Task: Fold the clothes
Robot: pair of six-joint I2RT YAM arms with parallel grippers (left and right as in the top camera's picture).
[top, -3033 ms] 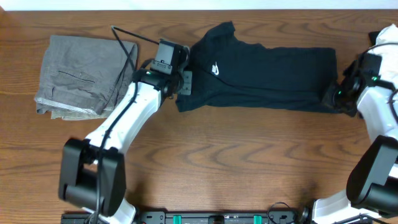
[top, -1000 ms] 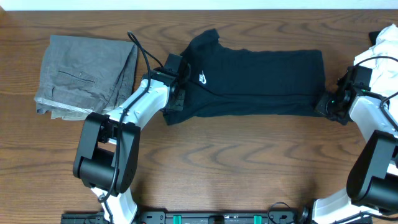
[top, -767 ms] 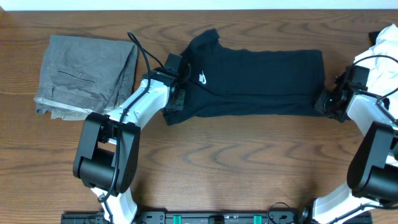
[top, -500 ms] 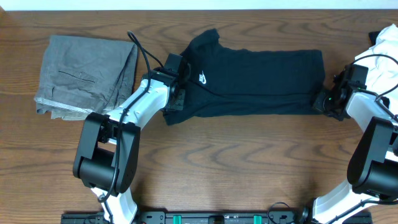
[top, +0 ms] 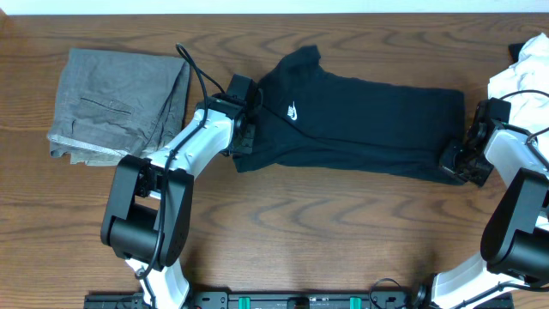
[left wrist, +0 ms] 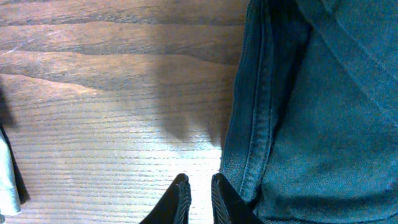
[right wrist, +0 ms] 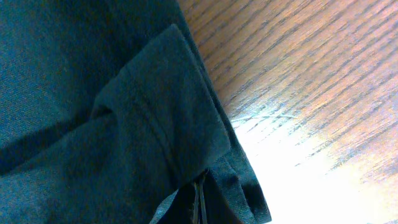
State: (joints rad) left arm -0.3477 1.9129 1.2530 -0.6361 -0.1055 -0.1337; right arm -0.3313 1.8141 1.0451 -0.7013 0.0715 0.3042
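Landmark: black T-shirt point(top: 360, 129), laid flat and lengthwise on the tabletop point(top: 326, 232), its white logo point(top: 293, 112) near its left end.
Left end effector point(left wrist: 199, 193): at the T-shirt's lower left edge; its fingertips are almost together, with a thin slit of wood showing between them and the stitched hem just beside them.
Left grip: I cannot tell whether any fabric is caught, because the finger bases run off the bottom of the wrist view.
Right end effector point(right wrist: 200, 199): closed and pinching bunched fabric at the T-shirt's lower right corner.
Grey trousers point(top: 120, 101): folded, well apart from the T-shirt's left end.
White garment point(top: 519, 73): beyond the T-shirt's right end, cut off by the frame edge and partly behind the right arm.
Hard to read: the overhead view hides both sets of fingertips under the wrists.
Change since half a second ago: the T-shirt's right end has been dragged further right and toward the near side, so the shirt now lies slanted. The logo has slid right with it, and the left arm is unmoved.
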